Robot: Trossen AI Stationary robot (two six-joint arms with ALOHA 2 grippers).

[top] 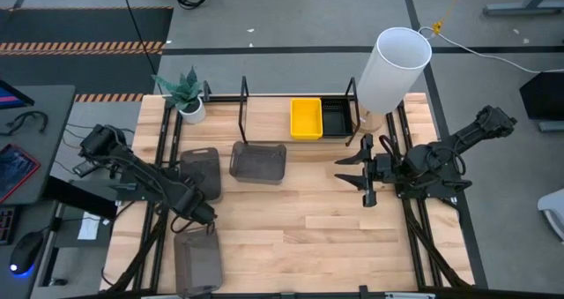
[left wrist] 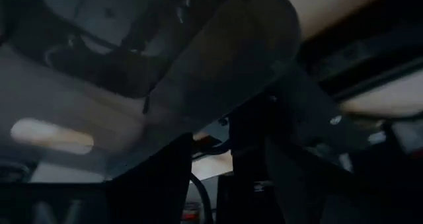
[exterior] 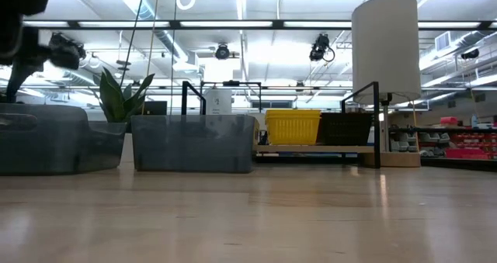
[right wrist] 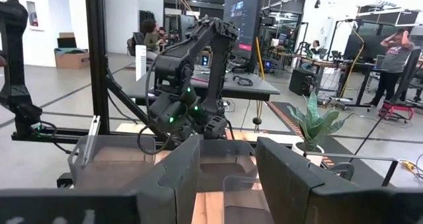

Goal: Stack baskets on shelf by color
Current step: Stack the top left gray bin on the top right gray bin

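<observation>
overhead straight down, table-level across, wrists close, sharing grey basket [top: 258,160]

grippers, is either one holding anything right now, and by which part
Nothing is visibly held. The right gripper hangs open over bare table. The left gripper sits between two grey baskets; whether it grips one cannot be told.

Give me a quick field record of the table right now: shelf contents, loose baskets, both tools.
shelf: yellow basket and black basket side by side at its right end
loose grey baskets: one just in front of the shelf, one to its left, one at the near-left table edge
left tool: between the two left grey baskets, open
right tool: over the right side of the table, open, empty
other: white cylinder, potted plant
</observation>
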